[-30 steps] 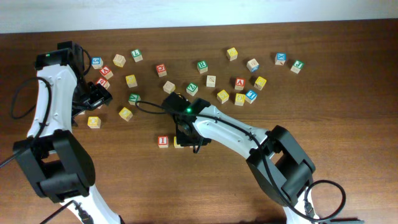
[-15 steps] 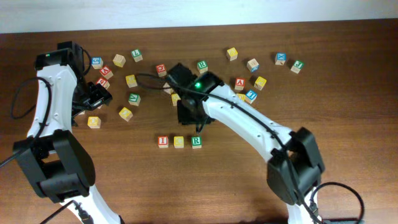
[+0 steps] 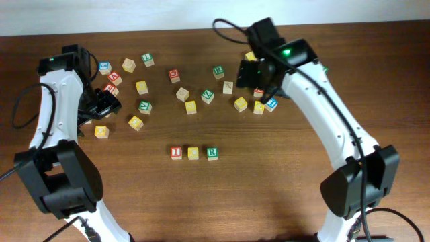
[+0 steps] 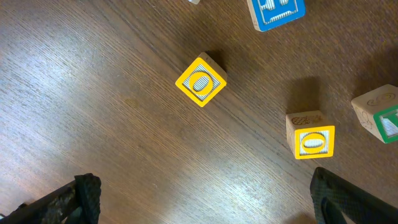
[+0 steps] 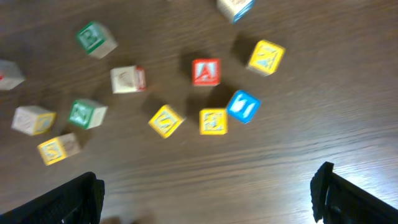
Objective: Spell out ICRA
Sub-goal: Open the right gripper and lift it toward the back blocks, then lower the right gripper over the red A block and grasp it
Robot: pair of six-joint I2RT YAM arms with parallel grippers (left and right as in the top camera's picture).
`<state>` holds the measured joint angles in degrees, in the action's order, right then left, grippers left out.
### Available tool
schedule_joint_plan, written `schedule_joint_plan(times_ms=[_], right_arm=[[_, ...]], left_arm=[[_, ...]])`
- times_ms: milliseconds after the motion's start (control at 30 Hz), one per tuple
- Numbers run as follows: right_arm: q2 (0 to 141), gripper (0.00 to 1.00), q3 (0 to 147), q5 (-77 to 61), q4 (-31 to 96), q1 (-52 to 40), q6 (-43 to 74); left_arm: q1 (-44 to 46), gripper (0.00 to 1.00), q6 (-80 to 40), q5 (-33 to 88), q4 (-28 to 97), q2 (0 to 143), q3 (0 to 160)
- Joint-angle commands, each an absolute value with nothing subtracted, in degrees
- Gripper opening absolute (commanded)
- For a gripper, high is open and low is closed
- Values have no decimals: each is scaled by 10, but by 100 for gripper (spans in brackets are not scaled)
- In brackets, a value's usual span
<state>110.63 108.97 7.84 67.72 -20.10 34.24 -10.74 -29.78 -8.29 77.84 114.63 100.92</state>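
The red I cube (image 3: 176,152) sits just left of the yellow C cube (image 3: 193,153), the green R cube (image 3: 212,153) just right.

Holds the left arm (image 3: 48,114) bowed along the 9 o'clock side, left gripper (image 3: 106,102) facing down, fingers (image 4: 84,199) spread wide and empty. Stretches the right arm (image 3: 326,114) from 5 o'clock up toward 1 o'clock, right gripper (image 3: 254,77) facing down, fingers (image 5: 339,193) likewise parted, gripping nothing.
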Motion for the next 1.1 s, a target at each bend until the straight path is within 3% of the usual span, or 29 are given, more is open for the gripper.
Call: schedule_joint_plan(times_ms=[0, 300, 400, 633, 767, 867, 1067], right_arm=[[1104, 99, 1098, 98, 679, -161, 285], [1110, 98, 1098, 95, 659, -56, 227], [1128, 98, 1098, 33, 649, -57, 98], [1176, 97, 1098, -57, 597, -63, 60], [1210, 97, 1097, -53, 550, -99, 75], [1251, 96, 1097, 1, 524, -126, 168], [1320, 80, 1097, 12, 492, -144, 208]], left_arm=[[-109, 99, -295, -81, 779, 1137, 1010], [-109, 99, -295, -81, 779, 1137, 1010], [-109, 99, -295, -81, 779, 1137, 1010], [-109, 99, -295, -81, 779, 1137, 1010], [-109, 99, -295, -81, 779, 1137, 1010], [-109, 99, -295, -81, 779, 1137, 1010], [-109, 99, -295, -81, 779, 1137, 1010]])
